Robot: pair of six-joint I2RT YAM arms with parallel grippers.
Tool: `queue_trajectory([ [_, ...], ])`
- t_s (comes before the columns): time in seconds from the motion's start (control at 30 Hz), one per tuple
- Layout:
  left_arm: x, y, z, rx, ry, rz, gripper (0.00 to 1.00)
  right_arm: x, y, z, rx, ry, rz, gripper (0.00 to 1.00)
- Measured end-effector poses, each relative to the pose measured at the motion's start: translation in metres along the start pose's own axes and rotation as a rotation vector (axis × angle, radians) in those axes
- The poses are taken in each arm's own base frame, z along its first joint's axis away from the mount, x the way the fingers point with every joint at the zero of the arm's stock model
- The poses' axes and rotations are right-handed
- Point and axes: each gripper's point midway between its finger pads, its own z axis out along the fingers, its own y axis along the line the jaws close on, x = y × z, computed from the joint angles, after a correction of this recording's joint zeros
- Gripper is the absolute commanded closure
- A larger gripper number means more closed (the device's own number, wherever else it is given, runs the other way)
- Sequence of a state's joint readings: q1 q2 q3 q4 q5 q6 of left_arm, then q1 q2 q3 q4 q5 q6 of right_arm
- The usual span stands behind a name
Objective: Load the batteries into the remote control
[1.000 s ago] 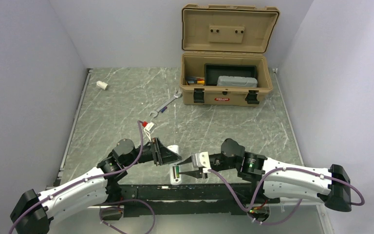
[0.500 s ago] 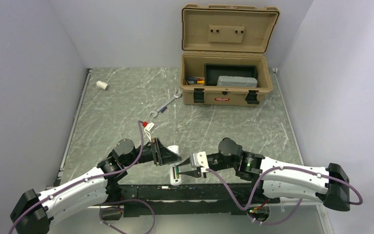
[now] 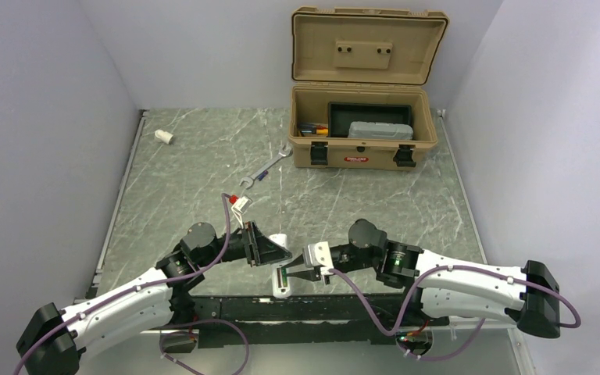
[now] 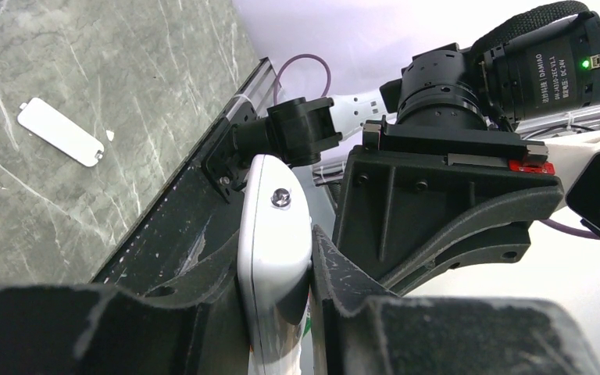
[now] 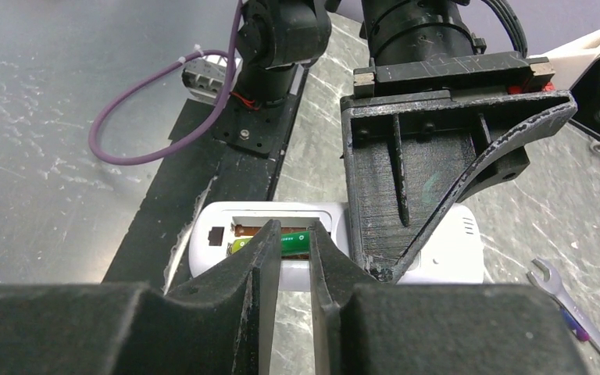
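One green battery point(image 5: 294, 242) sits in the open compartment of the remote control point(image 5: 457, 250), near the table's point(image 3: 203, 172) front edge. The left gripper point(image 4: 275, 269) is clamped on the remote's middle. The right gripper point(image 3: 287, 275) has its fingers narrowly apart astride the battery; I cannot tell whether they grip it.

My white remote point(image 3: 280, 281) sits clamped edgewise around its middle in my left gripper point(image 4: 275, 269), its battery bay open. A green battery point(image 5: 295, 243) lies lengthwise inside, between the narrow jaws of my right gripper point(image 5: 294, 254). I cannot tell if they pinch it.
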State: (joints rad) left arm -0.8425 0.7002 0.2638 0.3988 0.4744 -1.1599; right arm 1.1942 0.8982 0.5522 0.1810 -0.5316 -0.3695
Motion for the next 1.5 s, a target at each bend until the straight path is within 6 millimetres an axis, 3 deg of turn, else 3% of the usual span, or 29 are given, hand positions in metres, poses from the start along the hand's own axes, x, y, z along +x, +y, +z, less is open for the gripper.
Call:
queue_trajectory([
  [0.4,0.003,0.004,0.0,-0.013,0.01,0.006,1.0,0.003,0.001,0.004,-0.03,0.022,-0.004,0.85],
  [1.5,0.008,0.008,-0.003,-0.038,0.029,-0.008,1.0,0.011,0.007,0.004,-0.064,0.044,0.027,0.87],
])
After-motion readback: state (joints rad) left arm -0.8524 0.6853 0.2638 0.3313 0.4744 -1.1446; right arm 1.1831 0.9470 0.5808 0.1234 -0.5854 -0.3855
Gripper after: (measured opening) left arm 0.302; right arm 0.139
